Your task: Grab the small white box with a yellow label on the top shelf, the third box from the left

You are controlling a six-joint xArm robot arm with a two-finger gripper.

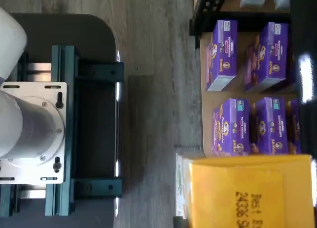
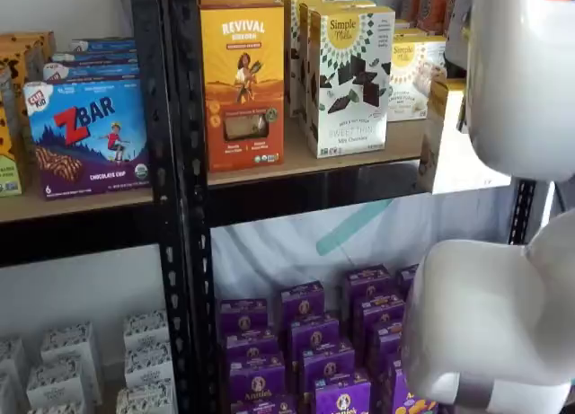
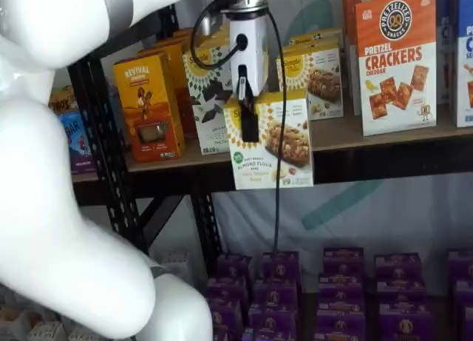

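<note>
My gripper [image 3: 250, 130] is shut on the small white box [image 3: 284, 145]. One black finger [image 3: 247, 108] lies down its front face. The box has a yellow top, a round yellow logo and a small teal dot. It hangs in the air in front of the top shelf [image 3: 384, 160], off the board and partly covering the black beam. In the wrist view its yellow top [image 1: 247, 193] with printed date text fills the corner. In a shelf view the box [image 2: 449, 154] shows edge-on beside the white arm. A like small box [image 3: 319, 69] still stands on the shelf behind.
On the top shelf stand an orange Revival box [image 3: 148, 108], a taller white carton with dark cookie squares [image 2: 350, 77] and a pretzel crackers box [image 3: 395, 60]. Purple boxes [image 2: 310, 347] fill the lower shelf. The white arm [image 3: 66, 208] blocks much of both shelf views.
</note>
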